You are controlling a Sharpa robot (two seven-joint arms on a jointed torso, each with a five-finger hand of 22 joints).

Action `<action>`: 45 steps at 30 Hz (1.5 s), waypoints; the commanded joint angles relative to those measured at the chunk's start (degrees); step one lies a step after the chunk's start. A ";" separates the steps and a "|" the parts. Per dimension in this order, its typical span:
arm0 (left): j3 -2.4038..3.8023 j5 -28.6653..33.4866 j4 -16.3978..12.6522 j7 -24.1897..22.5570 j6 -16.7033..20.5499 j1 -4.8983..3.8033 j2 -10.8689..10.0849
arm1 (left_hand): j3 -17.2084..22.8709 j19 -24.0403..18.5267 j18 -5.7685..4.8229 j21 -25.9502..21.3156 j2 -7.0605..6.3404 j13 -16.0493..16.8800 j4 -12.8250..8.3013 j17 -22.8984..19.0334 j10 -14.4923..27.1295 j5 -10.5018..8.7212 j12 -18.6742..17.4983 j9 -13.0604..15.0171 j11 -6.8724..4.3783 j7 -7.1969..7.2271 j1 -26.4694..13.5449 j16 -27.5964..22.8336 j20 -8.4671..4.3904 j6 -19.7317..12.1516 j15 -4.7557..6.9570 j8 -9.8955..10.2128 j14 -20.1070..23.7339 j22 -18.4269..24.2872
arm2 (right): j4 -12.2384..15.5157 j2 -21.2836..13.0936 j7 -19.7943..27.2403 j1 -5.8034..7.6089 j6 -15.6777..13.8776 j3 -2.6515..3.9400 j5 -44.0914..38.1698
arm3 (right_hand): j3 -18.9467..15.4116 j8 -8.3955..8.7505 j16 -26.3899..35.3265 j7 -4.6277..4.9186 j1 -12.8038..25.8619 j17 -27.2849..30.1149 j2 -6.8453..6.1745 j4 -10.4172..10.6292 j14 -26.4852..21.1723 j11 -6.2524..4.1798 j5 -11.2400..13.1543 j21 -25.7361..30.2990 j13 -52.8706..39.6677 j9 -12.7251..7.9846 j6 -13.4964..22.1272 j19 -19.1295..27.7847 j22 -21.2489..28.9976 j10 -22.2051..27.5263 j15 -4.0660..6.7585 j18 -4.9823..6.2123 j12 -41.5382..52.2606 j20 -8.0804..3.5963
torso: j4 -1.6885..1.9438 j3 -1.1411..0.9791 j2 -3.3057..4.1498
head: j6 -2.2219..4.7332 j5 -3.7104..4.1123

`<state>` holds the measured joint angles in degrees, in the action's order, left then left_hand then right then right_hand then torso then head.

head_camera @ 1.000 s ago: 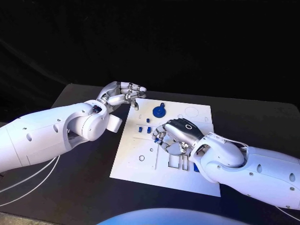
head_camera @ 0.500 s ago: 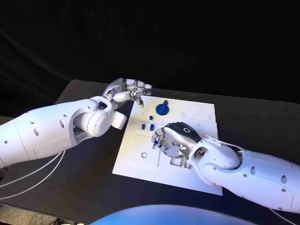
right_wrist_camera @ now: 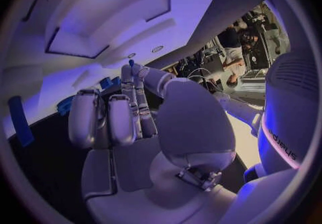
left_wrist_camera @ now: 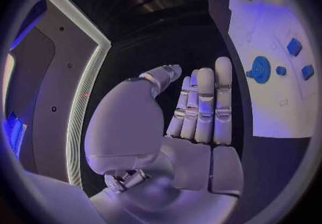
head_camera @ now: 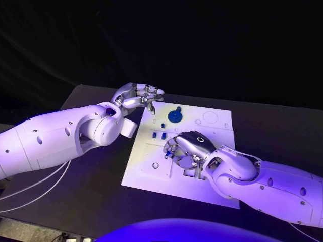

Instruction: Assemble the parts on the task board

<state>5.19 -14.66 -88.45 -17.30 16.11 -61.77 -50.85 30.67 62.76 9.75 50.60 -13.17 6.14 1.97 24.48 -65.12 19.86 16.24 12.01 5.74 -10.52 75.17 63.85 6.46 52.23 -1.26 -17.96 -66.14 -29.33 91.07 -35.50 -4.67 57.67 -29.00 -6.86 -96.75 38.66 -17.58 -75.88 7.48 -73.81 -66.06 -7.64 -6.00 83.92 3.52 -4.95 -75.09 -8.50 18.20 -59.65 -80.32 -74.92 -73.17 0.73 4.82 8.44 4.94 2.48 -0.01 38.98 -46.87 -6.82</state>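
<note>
The task board (head_camera: pixel 214 190) lies in the middle of the table (head_camera: pixel 292 131). A round part (head_camera: pixel 174 116) sits on the board's far half, with small parts (head_camera: pixel 158 135) just nearer (toward the robot). The left hand (head_camera: pixel 138 97) is at the board's far left corner; the right hand (head_camera: pixel 186 149) is over its middle.

We see a black table (head_camera: pixel 96 176) against a dark backdrop, with thin white cables (head_camera: pixel 31 189) trailing across its near left corner.
</note>
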 commanded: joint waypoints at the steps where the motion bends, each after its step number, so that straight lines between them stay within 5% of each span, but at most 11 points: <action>1: 0.04 -0.18 -0.09 -0.17 -0.99 0.02 0.12 | -0.11 0.39 0.81 -0.39 0.03 -0.09 -0.17 -0.05 0.19 0.02 -0.20 -0.07 0.34 -0.19 0.46 -0.27 -0.03 -0.25 -0.13 0.38 0.42 0.05 | -0.05 0.17 0.42 -0.12 1.07 -0.04 -0.23 | -0.01 -0.29 -0.16 0.17 0.46 0.03 0.05 0.43 1.73 -0.17 0.18 -0.12 -0.06 0.09 -0.24 -0.06 -3.02 0.15 0.32 -0.85 -0.29 0.08 | 0.02 0.01 0.02 | -0.06 -0.04; 45: 0.04 -0.39 -0.09 0.04 -1.03 0.02 0.06 | -0.11 0.39 0.81 -0.39 0.03 -0.09 -0.17 -0.05 0.19 0.02 -0.20 -0.07 0.34 -0.19 0.46 -0.27 -0.03 -0.25 -0.13 0.38 0.42 0.05 | -1.99 1.58 -0.72 -0.35 5.65 -0.52 -1.25 | -0.76 -0.08 0.09 0.24 1.40 0.65 -0.31 0.97 1.53 -0.07 -0.18 0.49 -0.43 0.35 0.48 0.41 -2.66 0.51 0.21 -0.70 -0.76 0.17 | -0.02 0.07 -0.05 | -0.47 0.11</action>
<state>5.19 -14.83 -88.45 -17.05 15.91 -61.77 -50.90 30.67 62.76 9.75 50.60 -13.17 6.14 1.97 24.49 -65.12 19.86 16.25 12.01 5.74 -10.51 75.17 63.85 6.46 52.24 -1.26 -17.96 -66.14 -29.34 89.28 -33.91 -4.77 57.56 -26.16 -7.15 -97.18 37.91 -17.48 -75.88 7.60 -72.97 -65.49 -7.84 -5.26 83.92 3.50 -4.94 -74.77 -8.92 18.41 -59.49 -80.31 -74.95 -72.97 0.73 4.83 7.85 4.94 2.46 0.05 38.98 -47.35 -6.75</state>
